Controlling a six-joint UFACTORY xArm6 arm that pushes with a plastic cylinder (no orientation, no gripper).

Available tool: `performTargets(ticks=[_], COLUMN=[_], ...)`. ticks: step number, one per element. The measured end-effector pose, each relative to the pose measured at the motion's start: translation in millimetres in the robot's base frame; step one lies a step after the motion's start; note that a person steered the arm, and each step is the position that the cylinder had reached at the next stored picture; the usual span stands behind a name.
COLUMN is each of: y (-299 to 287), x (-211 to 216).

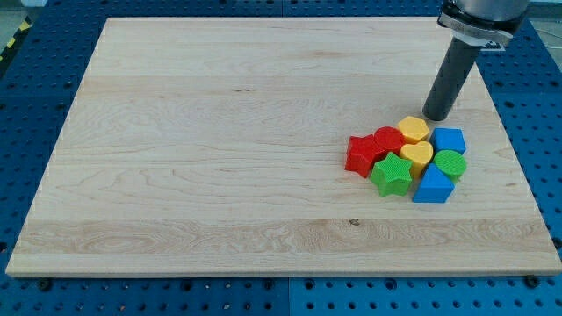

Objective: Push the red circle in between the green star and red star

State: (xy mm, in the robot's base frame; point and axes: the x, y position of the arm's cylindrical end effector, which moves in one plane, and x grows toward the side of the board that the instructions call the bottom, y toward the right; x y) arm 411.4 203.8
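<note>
The red circle [390, 140] sits in a tight cluster at the view's right, touching the red star [362, 155] on its left and just above the green star [392, 176]. My tip [436, 117] rests on the board just above and right of the cluster, close to the yellow hexagon [413, 129], about a block's width right of the red circle.
The cluster also holds a yellow heart [416, 155], a blue block [449, 140], a green circle [450, 163] and a blue triangle [433, 186]. The wooden board's right edge [514, 149] is near the cluster.
</note>
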Motion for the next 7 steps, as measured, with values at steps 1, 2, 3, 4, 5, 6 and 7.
performTargets(ticks=[1, 2, 3, 4, 5, 6, 7], y=[-8, -33, -41, -43, -37, -42, -55], x=[-3, -8, -17, -17, -6, 10, -12])
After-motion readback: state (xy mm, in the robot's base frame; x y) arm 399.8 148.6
